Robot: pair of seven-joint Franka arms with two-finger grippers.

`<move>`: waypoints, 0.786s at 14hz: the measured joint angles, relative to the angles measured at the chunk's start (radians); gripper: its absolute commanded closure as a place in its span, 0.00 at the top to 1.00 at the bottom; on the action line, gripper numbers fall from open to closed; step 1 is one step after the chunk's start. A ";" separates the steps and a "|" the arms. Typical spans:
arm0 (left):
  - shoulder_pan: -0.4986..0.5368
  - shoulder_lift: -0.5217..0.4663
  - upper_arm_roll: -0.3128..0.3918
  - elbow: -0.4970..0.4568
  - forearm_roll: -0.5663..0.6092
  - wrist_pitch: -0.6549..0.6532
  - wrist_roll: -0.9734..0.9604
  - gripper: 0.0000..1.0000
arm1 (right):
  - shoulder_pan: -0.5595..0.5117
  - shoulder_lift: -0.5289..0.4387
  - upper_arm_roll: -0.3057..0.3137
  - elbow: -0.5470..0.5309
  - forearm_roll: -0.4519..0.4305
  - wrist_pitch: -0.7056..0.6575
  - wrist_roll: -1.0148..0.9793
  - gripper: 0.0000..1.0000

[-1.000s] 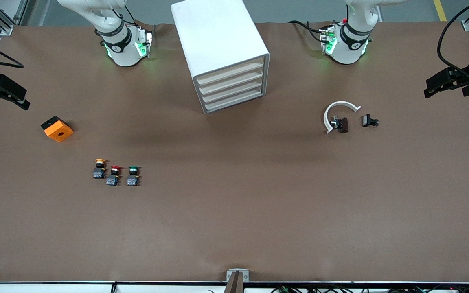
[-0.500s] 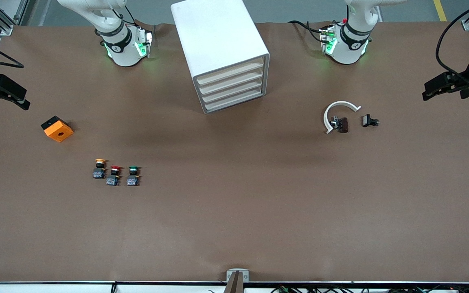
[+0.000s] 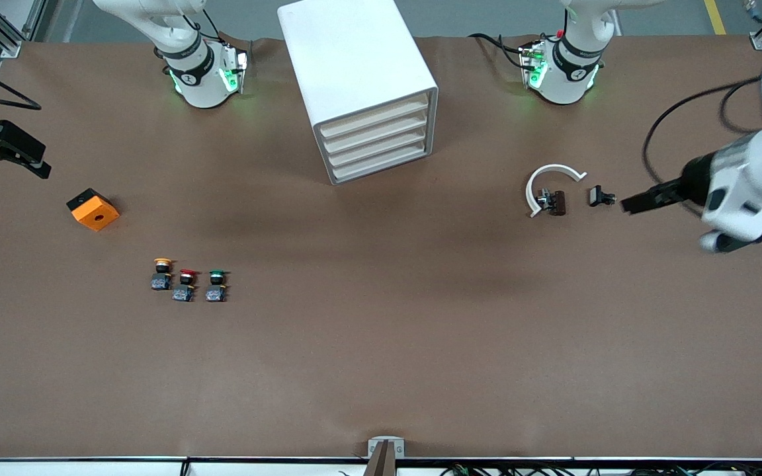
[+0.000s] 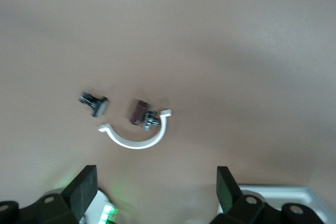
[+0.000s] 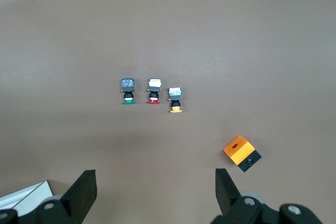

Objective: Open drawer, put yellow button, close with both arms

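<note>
The white cabinet [image 3: 361, 79] stands at the table's middle, near the robot bases. Its top drawer [image 3: 374, 117] is shut, flush with the three below. The yellow button [image 3: 163, 272] lies on its side toward the right arm's end of the table, in a row with a red button [image 3: 186, 284] and a green button [image 3: 216, 284]. It also shows in the right wrist view [image 5: 175, 101]. My right gripper [image 3: 42, 164] is open and empty at that table end, high over the table [image 5: 155, 190]. My left gripper [image 3: 629, 204] is open and empty [image 4: 156, 187], high above a black clip [image 3: 599, 196].
An orange box [image 3: 92, 209] with a hole lies near the right gripper, also in the right wrist view [image 5: 241, 152]. A white open ring [image 3: 550, 185] and a dark cylinder [image 3: 556, 201] lie beside the black clip; the left wrist view shows the ring [image 4: 137, 139] too.
The left arm has swung in from the table's end, and its gripper now sits high above the black clip. The right arm has barely moved. The cabinet and buttons are unchanged.
</note>
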 measured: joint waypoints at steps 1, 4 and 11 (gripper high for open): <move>-0.019 0.040 -0.008 0.000 -0.003 0.015 -0.090 1.00 | 0.000 0.000 0.000 0.000 0.000 0.000 0.000 1.00; -0.092 0.142 -0.014 0.000 -0.034 0.032 -0.377 1.00 | 0.001 0.000 0.000 0.000 0.000 0.001 0.000 1.00; -0.297 0.377 -0.019 0.031 -0.096 0.049 -1.223 1.00 | 0.038 0.029 0.002 -0.002 0.000 0.023 -0.002 1.00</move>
